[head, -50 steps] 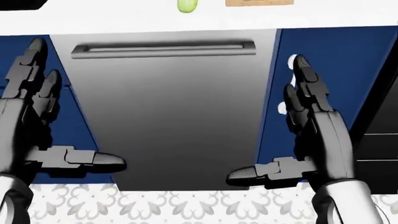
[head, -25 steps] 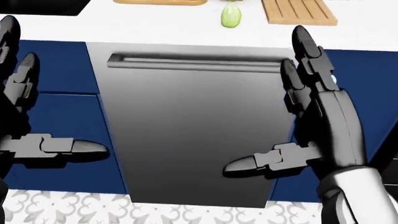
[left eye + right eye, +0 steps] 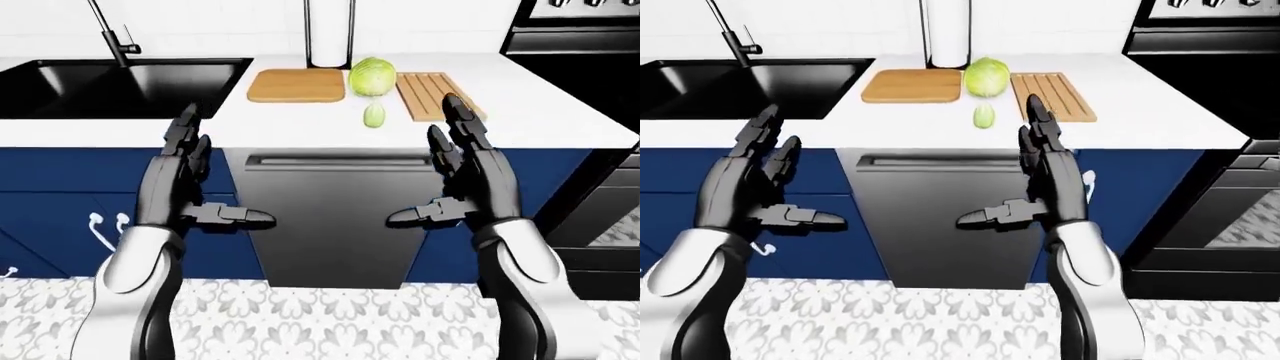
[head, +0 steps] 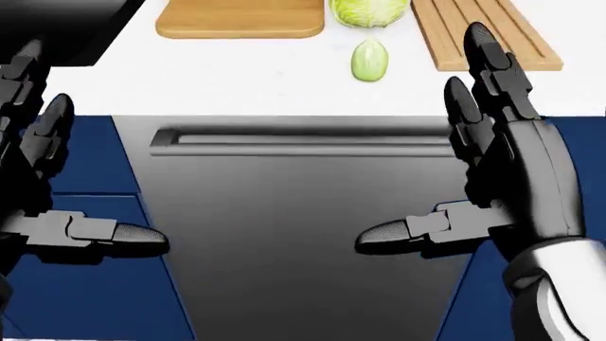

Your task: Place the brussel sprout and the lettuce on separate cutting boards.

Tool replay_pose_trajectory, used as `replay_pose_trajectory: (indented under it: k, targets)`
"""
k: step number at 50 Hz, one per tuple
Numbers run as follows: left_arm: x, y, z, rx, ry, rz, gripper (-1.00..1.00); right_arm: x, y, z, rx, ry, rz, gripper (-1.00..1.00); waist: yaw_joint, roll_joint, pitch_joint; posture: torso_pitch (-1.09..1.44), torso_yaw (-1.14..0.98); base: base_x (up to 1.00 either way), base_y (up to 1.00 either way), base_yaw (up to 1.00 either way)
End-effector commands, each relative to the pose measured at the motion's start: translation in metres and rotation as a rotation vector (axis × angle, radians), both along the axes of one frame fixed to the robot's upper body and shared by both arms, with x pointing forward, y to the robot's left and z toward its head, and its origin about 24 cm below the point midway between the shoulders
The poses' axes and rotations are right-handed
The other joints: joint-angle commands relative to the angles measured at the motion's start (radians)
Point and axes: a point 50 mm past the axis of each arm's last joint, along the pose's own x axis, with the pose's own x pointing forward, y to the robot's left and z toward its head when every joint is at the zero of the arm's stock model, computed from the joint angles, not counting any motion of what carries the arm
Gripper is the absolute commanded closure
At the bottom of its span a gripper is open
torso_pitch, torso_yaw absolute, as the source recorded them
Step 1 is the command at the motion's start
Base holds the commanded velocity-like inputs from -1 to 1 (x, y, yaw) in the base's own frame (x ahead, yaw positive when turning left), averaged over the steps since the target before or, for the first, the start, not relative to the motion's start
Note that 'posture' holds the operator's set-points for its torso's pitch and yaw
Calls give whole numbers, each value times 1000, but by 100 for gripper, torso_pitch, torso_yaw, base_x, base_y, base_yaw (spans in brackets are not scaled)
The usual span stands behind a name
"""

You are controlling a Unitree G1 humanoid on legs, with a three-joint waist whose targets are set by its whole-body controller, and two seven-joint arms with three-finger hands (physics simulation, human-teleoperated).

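A round pale-green lettuce (image 3: 372, 76) sits on the white counter (image 3: 540, 112) between two wooden cutting boards: a smooth one (image 3: 297, 85) to its left and a slatted one (image 3: 432, 94) to its right. It seems to touch both boards' edges. The small green brussel sprout (image 3: 374, 115) lies on bare counter just below the lettuce. Both hands are held up below the counter edge, before the dishwasher. My left hand (image 3: 220, 176) is open and empty. My right hand (image 3: 430, 169) is open too, its fingertips (image 4: 478, 35) overlapping the slatted board in the head view.
A steel dishwasher (image 3: 335, 225) with a bar handle fills the cabinet below the boards, flanked by blue cabinets. A black sink (image 3: 110, 82) with a faucet (image 3: 112, 34) is at the left. A black oven (image 3: 590, 112) stands at the right. A paper-towel roll (image 3: 330, 34) rises behind the boards.
The whole head view has shifted: the counter has slid down into the picture, so the lettuce and both boards now show. Both hands stay open and raised.
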Motion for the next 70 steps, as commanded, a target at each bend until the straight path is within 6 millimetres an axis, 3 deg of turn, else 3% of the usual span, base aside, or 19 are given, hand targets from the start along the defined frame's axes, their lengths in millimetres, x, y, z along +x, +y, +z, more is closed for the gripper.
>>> replay_pose_trajectory:
  k: [1,8,14,15,17,19,20,28,32,37,46,49,52,57,60,62,63,65,70]
  targets:
    - [-5,-6,20,18,-118,-30,-100,-6,-3,21,-6,-117,-18,-100,-4,0,-22,0,0,42,-6,0]
    - [-6,-4,21,16,-126,-24,-100,-9,-4,23,-1,-119,-20,-100,2,-18,-33,0,0,38,-22,0]
    - [-5,-5,20,19,-128,-24,-100,-10,-6,24,28,-120,-18,-100,-8,-105,-64,0,0,2,-34,0]
    - [-5,-5,20,20,-128,-24,-100,-10,-5,23,32,-119,-16,-100,-49,-61,-50,0,0,0,0,-80]
    - [-6,-5,21,20,-129,-24,-100,-9,-6,24,36,-120,-18,-100,-39,-121,-33,0,0,0,0,-90]
    - [-6,-5,22,22,-131,-24,-100,-10,-5,24,31,-124,-17,-100,-22,-118,-36,0,0,0,-39,-45]
    - [-7,-5,24,23,-134,-23,-100,-10,-4,25,21,-134,-18,-100,-38,-77,-33,0,0,0,0,0]
    - [-9,-4,26,27,-137,-23,-100,-12,-3,28,11,-143,-10,-100,-31,-90,-26,0,0,0,0,0]
    - [-8,-5,27,28,-137,-24,-100,-10,-4,29,0,-139,-18,-100,-26,-35,-53,0,0,3,-3,0]
    - [-7,-5,25,29,-135,-26,-100,-10,-4,29,6,-140,-23,-100,-5,-10,-26,0,0,20,-14,0]
    - [-6,-5,26,30,-136,-26,-100,-11,-8,33,45,-145,-39,-100,-27,-27,-49,0,0,13,-23,-11]
    - [-7,-5,27,31,-137,-25,-100,-11,-8,33,46,-147,-39,-100,-20,-152,-42,0,0,0,0,-100]
    - [-8,-5,27,32,-139,-25,-100,-11,-7,34,25,-161,-40,-100,-30,-53,-2,0,0,0,-49,0]
    - [-8,-4,27,31,-139,-25,-100,-12,-5,34,27,-162,-26,-100,-21,-58,-8,0,0,0,0,0]
    - [-7,-4,28,30,-141,-23,-100,-10,-5,34,19,-155,-28,-100,-25,-21,-30,0,0,0,0,0]
    - [-7,-4,27,31,-140,-23,-100,-11,-4,34,9,-153,-27,-100,-23,-42,-26,0,0,0,0,0]
    - [-8,-3,27,30,-140,-23,-100,-12,-3,35,11,-155,-20,-100,-20,-39,-60,0,0,24,0,0]
    - [-8,-4,27,30,-140,-24,-100,-12,-3,35,10,-156,-18,-100,-11,-47,-14,0,0,31,0,0]
    - [-8,-4,27,30,-140,-24,-100,-11,-3,33,12,-156,-16,-100,1,-67,-16,0,0,34,0,0]
